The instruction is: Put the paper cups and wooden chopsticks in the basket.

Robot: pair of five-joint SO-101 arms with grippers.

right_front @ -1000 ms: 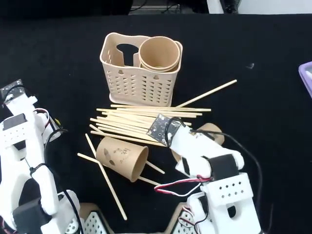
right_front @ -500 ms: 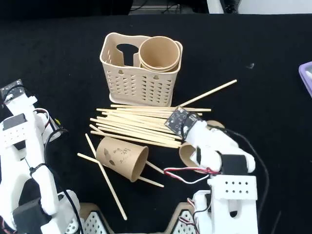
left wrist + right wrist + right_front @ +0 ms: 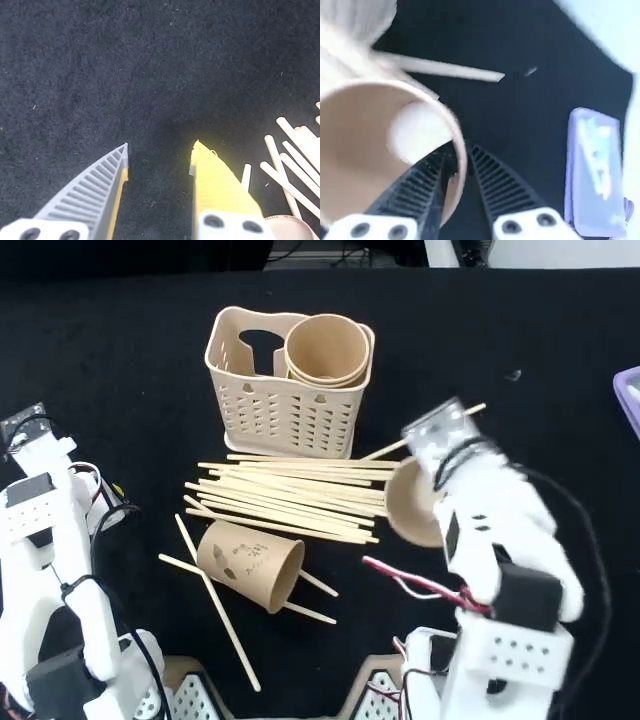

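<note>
Right claw lifted, paper cup wall pinched inside it, beside chopsticks

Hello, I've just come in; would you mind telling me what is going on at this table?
The right tool grips a cup by its rim, beside the chopsticks piled on the table in front of the basket. Some stacked cups already sit in the basket. A second cup lies on its side, over a few loose sticks. The left tool is open over bare table, holding nothing.
</note>
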